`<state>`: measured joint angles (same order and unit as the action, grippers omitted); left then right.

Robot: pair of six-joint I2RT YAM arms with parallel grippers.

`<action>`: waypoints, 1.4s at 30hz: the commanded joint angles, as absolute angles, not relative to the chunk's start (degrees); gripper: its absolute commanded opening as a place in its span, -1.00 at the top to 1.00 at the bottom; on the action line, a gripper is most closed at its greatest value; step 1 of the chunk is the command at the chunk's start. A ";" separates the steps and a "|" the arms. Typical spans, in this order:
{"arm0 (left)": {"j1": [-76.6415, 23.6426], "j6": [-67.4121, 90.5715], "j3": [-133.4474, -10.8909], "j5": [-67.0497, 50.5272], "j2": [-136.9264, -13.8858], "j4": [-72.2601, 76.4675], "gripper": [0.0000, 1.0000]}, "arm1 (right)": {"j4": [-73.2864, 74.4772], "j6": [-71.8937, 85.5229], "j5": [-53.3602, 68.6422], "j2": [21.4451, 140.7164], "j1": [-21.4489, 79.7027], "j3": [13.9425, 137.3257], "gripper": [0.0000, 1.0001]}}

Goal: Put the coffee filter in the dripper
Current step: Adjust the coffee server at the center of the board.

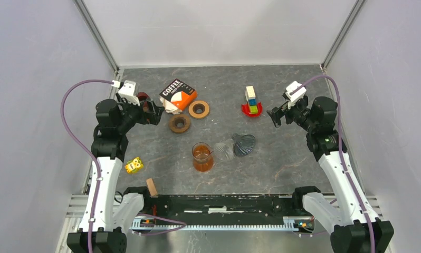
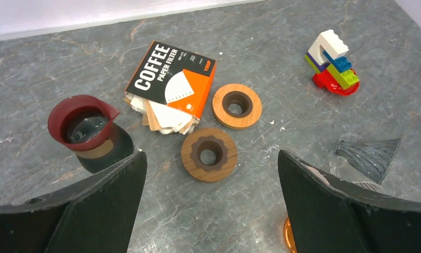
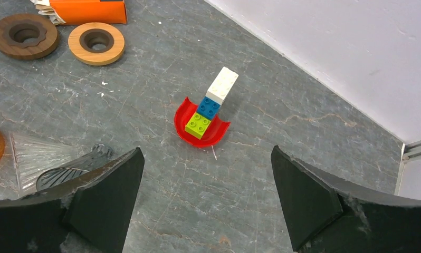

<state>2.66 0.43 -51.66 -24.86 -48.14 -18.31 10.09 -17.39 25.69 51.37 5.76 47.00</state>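
Left tool [image 1: 155, 113] and right tool [image 1: 276, 116] both spread, holding nothing — we judge the task not yet begun. Coffee filter pack [image 2: 169, 81] lies just ahead of the left tool; ribbed dripper [image 1: 244, 143] lies tipped over on the bench [image 1: 287, 163]. Next move calls for pinching one paper from the pack's open end.

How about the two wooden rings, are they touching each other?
Apart. The right wrist view shows a strip of grey table between the dark ring and the light ring.
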 commanded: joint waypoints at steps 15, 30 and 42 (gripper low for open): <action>2.61 -4.56 -50.26 -31.31 -46.61 -20.72 -0.99 | 15.93 -29.11 38.71 52.51 7.05 48.43 -0.96; -16.74 -22.90 -56.29 -37.43 -52.59 -43.26 -0.97 | 18.42 -41.50 26.88 52.70 21.84 36.34 -0.96; -33.01 -17.57 -57.73 -22.83 -66.40 -35.34 -0.33 | 12.62 -39.44 24.18 45.68 21.79 27.46 -0.96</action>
